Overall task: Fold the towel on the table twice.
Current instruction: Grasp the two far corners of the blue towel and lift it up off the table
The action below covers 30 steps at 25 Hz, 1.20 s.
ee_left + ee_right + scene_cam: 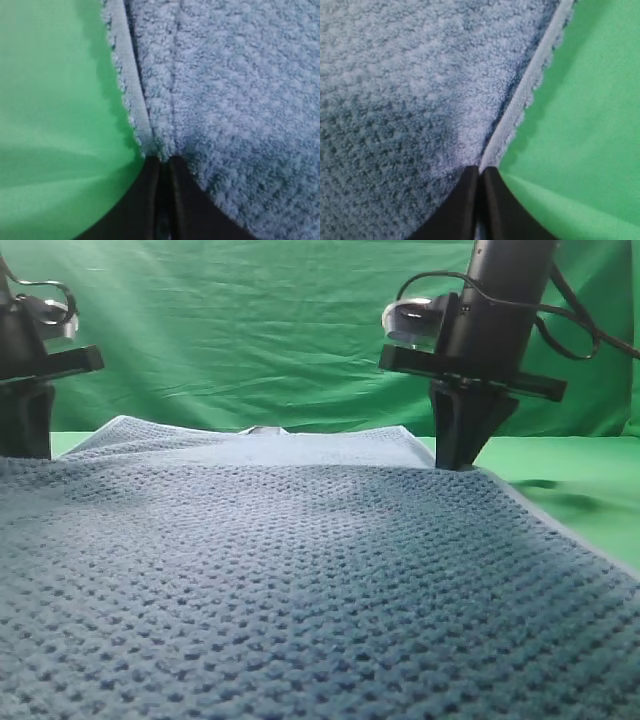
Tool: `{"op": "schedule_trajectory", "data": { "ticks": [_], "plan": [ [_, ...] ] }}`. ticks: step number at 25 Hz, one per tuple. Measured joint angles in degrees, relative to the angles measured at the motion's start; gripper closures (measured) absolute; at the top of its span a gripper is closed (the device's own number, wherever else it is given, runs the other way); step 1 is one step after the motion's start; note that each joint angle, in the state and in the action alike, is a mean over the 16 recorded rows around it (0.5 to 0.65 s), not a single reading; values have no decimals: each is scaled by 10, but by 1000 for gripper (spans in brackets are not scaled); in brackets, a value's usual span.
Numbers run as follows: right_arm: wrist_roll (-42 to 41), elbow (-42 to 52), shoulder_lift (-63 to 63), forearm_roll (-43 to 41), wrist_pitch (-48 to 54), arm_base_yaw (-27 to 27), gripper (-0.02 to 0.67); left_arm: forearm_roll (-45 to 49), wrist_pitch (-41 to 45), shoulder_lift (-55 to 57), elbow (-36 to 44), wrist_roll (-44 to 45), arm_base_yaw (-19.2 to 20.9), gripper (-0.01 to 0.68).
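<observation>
Towel: the towel (pixel 300 580), blue-grey with a bumpy honeycomb weave, lies spread across the table (pixel 570 480) and fills the near and middle of the exterior high view; a folded layer shows along its far edge.
Hem: thin pale hem (pixel 131 85) runs along the towel's side edges; in the right wrist view it slants up toward the far right (pixel 530 90).
Table: smooth bright green cloth, bare at the far right of the towel and at its far left.
Left gripper: the left gripper (pixel 162 167), at the far left corner of the towel, has its dark jaws drawn together with hem and terry pinched between the tips.
Right gripper: the right gripper (pixel 481 172), at the far right edge of the towel, has its jaws closed to a thin slit on the hem.
Backdrop: wrinkled green curtain (pixel 250 330) hangs behind the table.
Writing: no brand, label or lettering can be read.
</observation>
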Motion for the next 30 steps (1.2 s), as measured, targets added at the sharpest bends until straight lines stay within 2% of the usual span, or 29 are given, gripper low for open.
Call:
{"op": "schedule_trajectory", "data": {
  "ticks": [8,16,22,30],
  "plan": [
    [7,-73,-48,-13,19,0,649,0,101,-37,-101,-4,0,673],
    [8,-160,-89,-25,-4,0,649,-11,125,-80,-207,-7,-1,673],
    [10,-214,-102,-30,-72,-1,649,-57,72,-88,-273,-1,-1,673],
    [12,-245,-105,-32,-220,-14,649,-167,-79,-88,-311,54,-1,673]
  ]
}}
